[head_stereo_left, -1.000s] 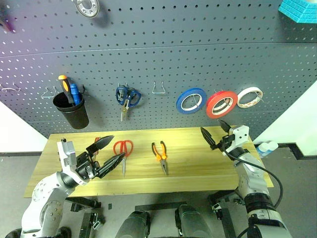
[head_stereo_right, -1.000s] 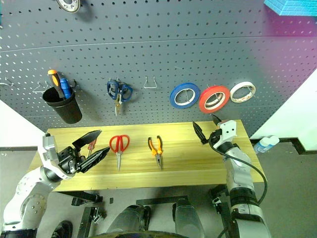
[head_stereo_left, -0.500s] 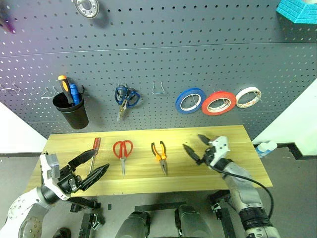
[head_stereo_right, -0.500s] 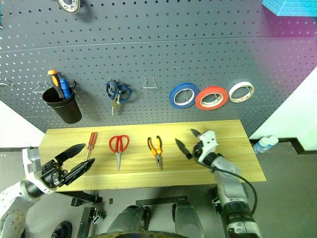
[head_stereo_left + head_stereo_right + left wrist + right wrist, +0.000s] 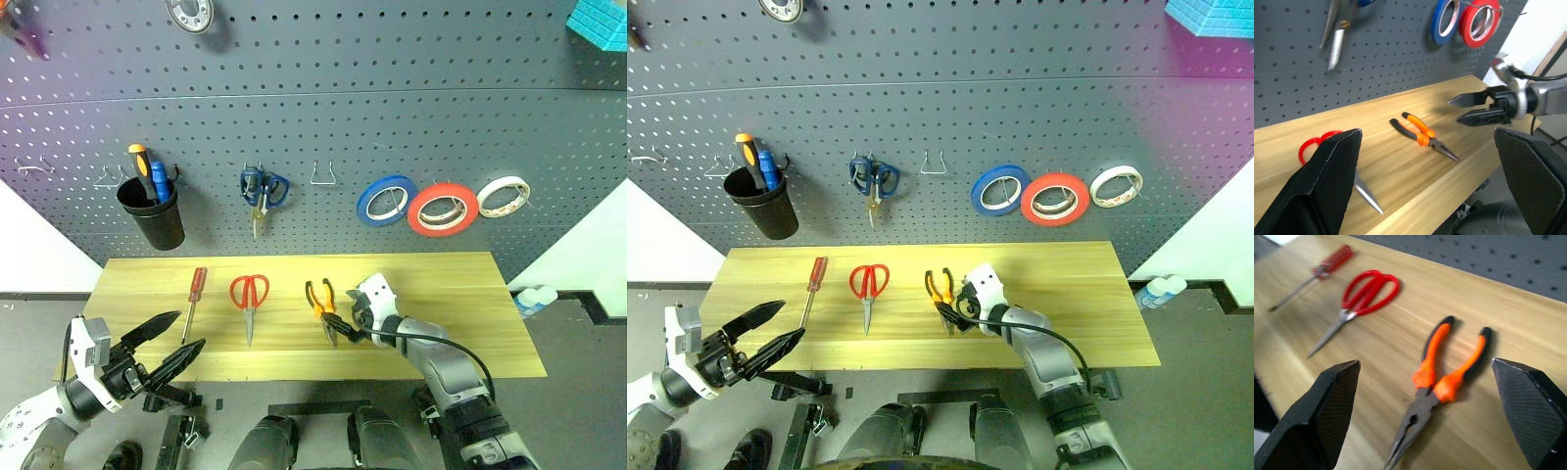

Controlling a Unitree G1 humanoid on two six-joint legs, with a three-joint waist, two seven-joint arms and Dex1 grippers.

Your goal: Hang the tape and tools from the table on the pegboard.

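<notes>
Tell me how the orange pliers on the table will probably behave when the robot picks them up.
The pliers are metal with rubbery handles, so probably stiff and rather heavy for their size. Their handles lie spread apart, so the joint may swing when lifted. They lie flat on the table, so they should slide, not roll. The open right claw is at their tip.

The two head views look forward and down from above the table (image 5: 470,269), facing the pegboard (image 5: 392,117) squarely and taking in the whole tabletop from some way back. The left wrist view looks slanting down across the table from its left front corner, towards the pliers (image 5: 1422,134). The right wrist view sits close above the same pliers, looking towards the scissors (image 5: 1359,298) and screwdriver (image 5: 1315,274).
</notes>
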